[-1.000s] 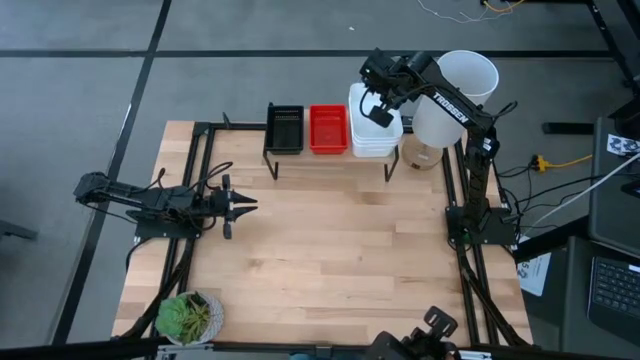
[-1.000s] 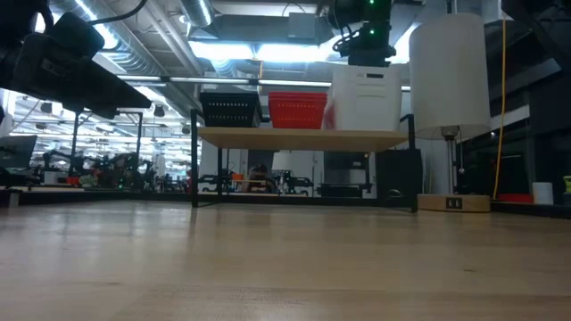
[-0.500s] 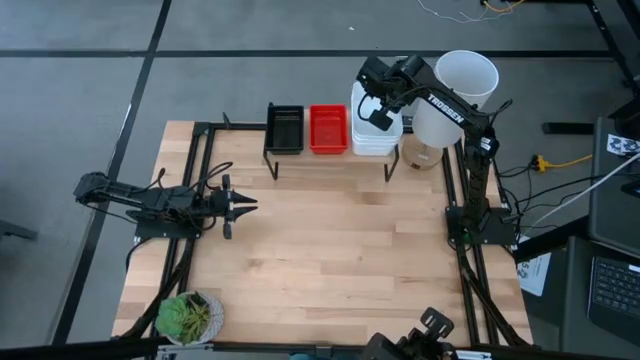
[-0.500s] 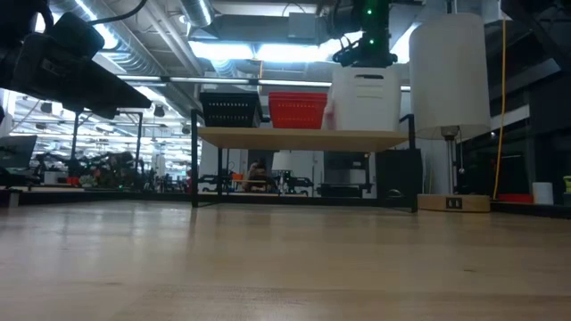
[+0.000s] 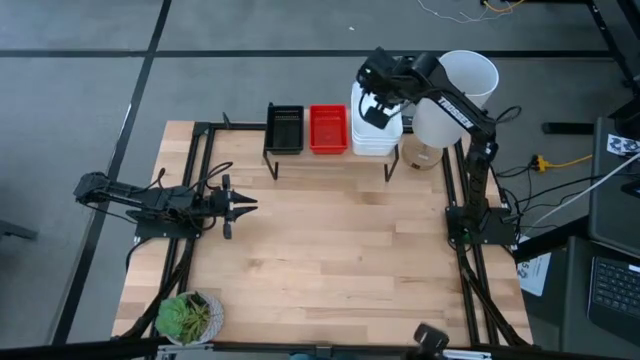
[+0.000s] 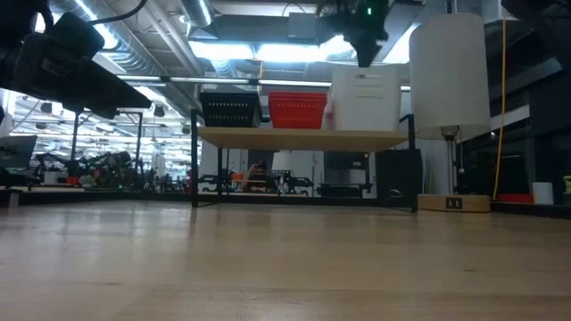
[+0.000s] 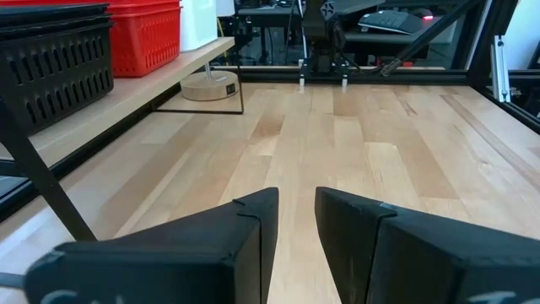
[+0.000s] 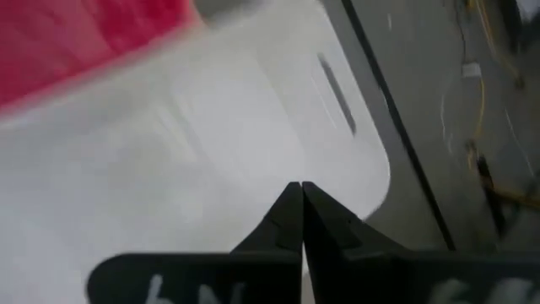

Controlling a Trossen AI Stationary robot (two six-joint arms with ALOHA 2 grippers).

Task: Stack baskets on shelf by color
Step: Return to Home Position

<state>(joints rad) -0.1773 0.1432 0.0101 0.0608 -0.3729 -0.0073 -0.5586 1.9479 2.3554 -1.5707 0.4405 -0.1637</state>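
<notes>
The shelf (image 6: 303, 138) stands along the table's far edge on thin black legs. On its plank sit a black basket stack (image 5: 285, 128), a red basket stack (image 5: 328, 129) and a taller white basket stack (image 5: 372, 140), side by side from left to right. My right gripper (image 8: 297, 187) is shut and hangs just above the white stack (image 6: 366, 98), pointing down into it. My left gripper (image 5: 245, 204) waits low over the table's left part, open by a narrow gap (image 7: 295, 211), pointing toward the table's right.
A tall white cylinder (image 5: 455, 88) stands right of the shelf on a round wooden base (image 6: 455, 202), close to my right arm. A potted plant (image 5: 188, 315) sits at the table's near left corner. Bare wooden tabletop (image 5: 340, 250) lies in front of the shelf.
My right gripper has risen from the top of the white basket stack and now hangs clear above it. The white stack has stayed in place on the shelf.
</notes>
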